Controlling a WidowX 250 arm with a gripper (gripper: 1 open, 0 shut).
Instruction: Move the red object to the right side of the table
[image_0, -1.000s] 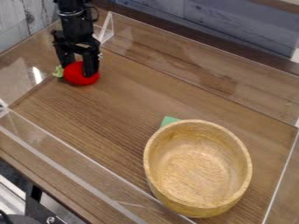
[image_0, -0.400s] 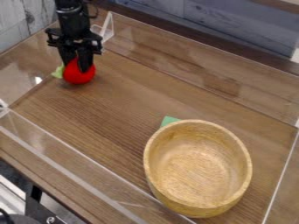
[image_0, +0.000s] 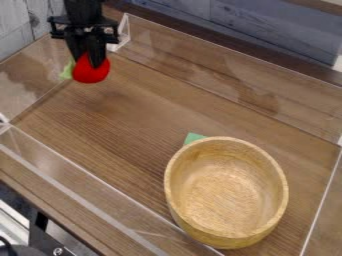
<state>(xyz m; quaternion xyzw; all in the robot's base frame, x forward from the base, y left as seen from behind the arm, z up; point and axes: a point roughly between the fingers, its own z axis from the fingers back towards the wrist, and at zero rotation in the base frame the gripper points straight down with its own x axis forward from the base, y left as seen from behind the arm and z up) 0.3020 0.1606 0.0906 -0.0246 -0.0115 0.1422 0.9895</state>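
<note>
The red object (image_0: 91, 70), a small round red ball with a green leaf at its left, hangs a little above the table (image_0: 160, 110) at the far left. My gripper (image_0: 90, 62) points straight down and is shut on its top, the black fingers pinching it from both sides. The ball's shadow lies on the wood just below it.
A large light wooden bowl (image_0: 226, 191) stands at the front right, with a small green piece (image_0: 195, 139) peeking out at its back left edge. Low clear acrylic walls (image_0: 80, 180) border the tabletop on all sides.
The gripper's fingers closed on the red ball, then rose with it and shifted slightly; the ball has left the tabletop.
</note>
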